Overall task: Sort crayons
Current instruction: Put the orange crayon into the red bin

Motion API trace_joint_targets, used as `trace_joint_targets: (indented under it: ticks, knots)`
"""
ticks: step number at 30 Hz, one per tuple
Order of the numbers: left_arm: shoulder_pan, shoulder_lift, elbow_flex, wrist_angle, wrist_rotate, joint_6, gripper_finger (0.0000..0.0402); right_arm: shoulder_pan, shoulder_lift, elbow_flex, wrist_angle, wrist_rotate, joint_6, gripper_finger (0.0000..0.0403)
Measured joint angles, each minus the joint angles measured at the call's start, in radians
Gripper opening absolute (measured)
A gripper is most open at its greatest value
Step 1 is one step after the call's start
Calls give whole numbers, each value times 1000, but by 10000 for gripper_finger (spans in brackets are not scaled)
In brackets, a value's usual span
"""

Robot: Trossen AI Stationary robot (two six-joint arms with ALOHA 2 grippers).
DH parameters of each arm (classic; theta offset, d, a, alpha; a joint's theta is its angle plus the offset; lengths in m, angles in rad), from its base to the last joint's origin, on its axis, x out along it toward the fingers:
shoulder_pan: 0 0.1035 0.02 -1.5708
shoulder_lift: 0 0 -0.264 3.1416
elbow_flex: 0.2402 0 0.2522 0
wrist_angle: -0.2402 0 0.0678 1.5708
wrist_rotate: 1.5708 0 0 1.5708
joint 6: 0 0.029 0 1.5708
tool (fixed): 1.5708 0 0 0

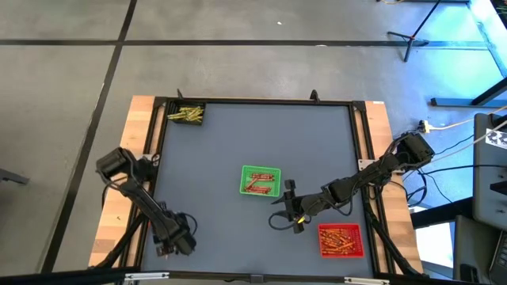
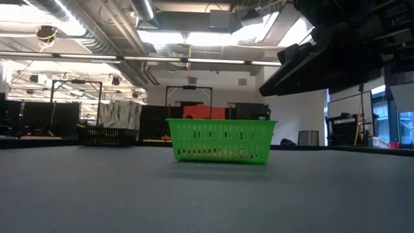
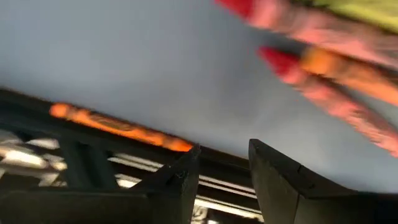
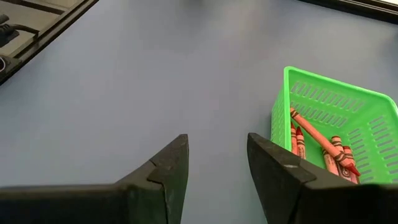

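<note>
A green tray (image 1: 260, 180) at mid-table holds red crayons (image 4: 317, 146). My right gripper (image 1: 290, 212) hovers just to the near right of it, open and with nothing between its fingers (image 4: 217, 168). My left gripper (image 1: 171, 244) is at the near left of the mat, open and slanting down. In its blurred wrist view the fingers (image 3: 224, 180) have nothing between them. Beyond them an orange crayon (image 3: 118, 126) lies loose on the mat along the black frame. More red and orange crayons (image 3: 323, 68) show blurred to one side.
A red tray (image 1: 341, 241) with crayons sits at the near right. A black tray (image 1: 186, 114) with yellow and green crayons sits in the far left corner. A black frame (image 1: 155, 150) borders the grey mat. Bare mat lies between the trays.
</note>
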Motion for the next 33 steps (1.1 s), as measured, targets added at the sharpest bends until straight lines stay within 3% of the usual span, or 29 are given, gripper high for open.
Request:
trace_joint_targets:
  ticks: [8,19,33]
  knots:
    - [-2,20,0,-114,-33,34,122,0,0,0,3,0,1,160]
    - [-30,16,-87,-63,49,51,122,0,0,0,8,0,1,160]
    - [-53,15,-92,1,17,55,122,0,0,0,11,-5,-1,160]
